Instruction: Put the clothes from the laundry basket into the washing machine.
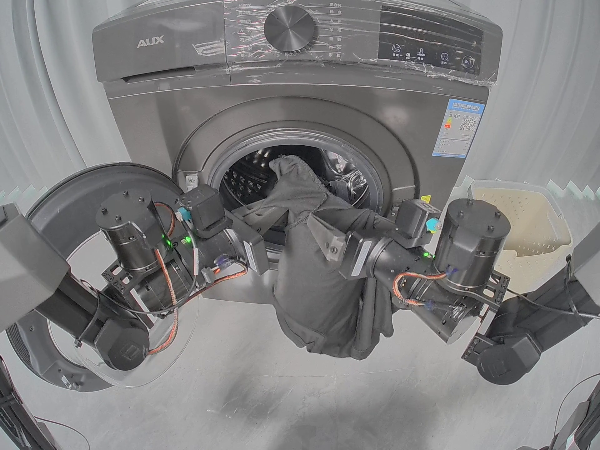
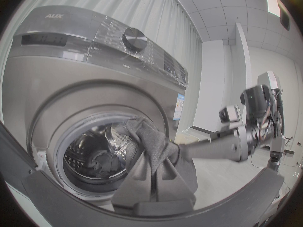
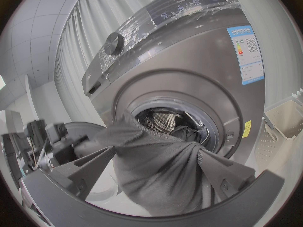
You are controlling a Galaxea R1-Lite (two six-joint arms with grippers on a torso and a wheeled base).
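Garment [image 1: 312, 282] at washing machine [image 1: 187, 110] mouth

Even light from a ceiling panel [image 2: 272, 4] is glaring off the washing machine [image 1: 187, 114] at twelve o'clock; wrist views are bowing, darkening at edges.

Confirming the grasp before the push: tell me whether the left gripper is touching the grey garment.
Touching. The left wrist view shows the left gripper pinching a fold of the grey garment between its fingers.
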